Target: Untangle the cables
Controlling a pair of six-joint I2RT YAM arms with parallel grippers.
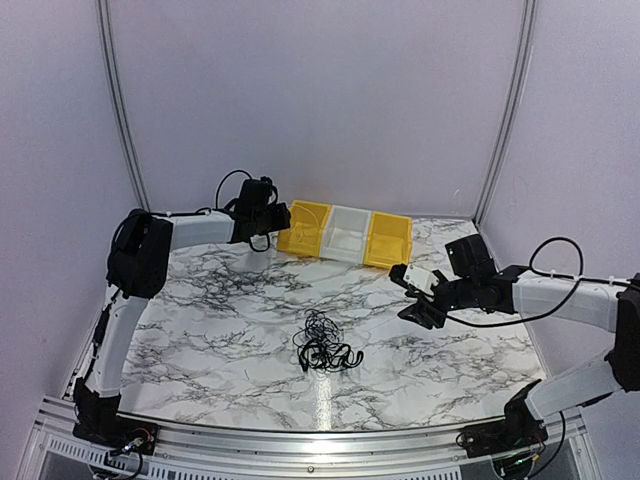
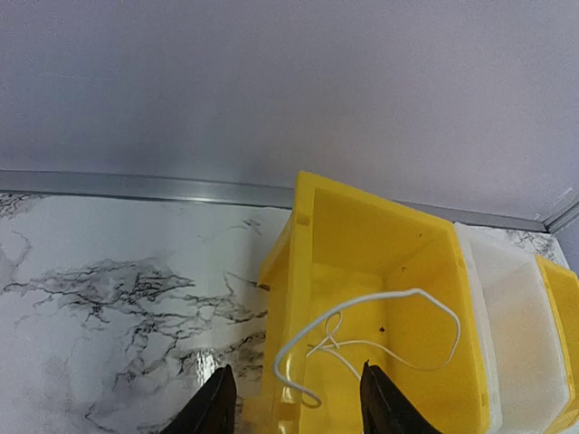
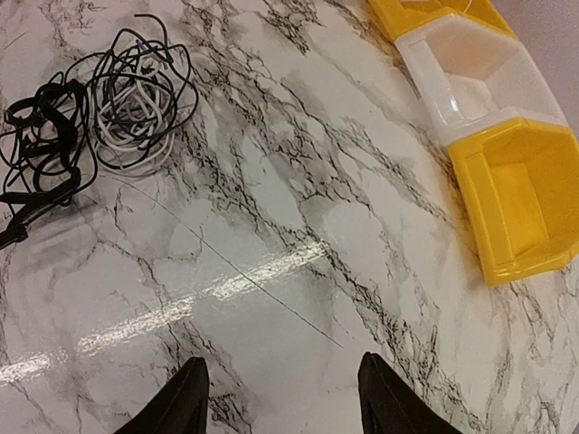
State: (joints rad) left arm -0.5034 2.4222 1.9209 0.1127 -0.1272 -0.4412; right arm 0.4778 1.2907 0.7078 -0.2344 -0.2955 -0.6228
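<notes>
On the marble tabletop (image 1: 220, 330), a little in front of its middle, lies the tangle of cables (image 1: 325, 345): thin black strands with some whitish ones inside, loosely looped together, and a few black ends spread out to the side. Both claws are apart from this tangle. To the right of it and a bit farther, the right claw (image 3: 285, 398) hangs above the tabletop with its two fingers apart; between them only the marble surface is seen. At the far edge of the tabletop three bins stand in one row, touching each other: the left yellow bin (image 1: 303, 228), the white bin (image 1: 348, 232) and the right yellow bin (image 1: 388, 240). The left claw (image 2: 298, 402) is just beside the left yellow bin, at its near left wall, and its fingers are about half open and closing. A separate white cable (image 2: 416, 291) lies in a loose loop partly inside this yellow bin and partly over its left wall, and I cannot tell if it touches the fingers.
</notes>
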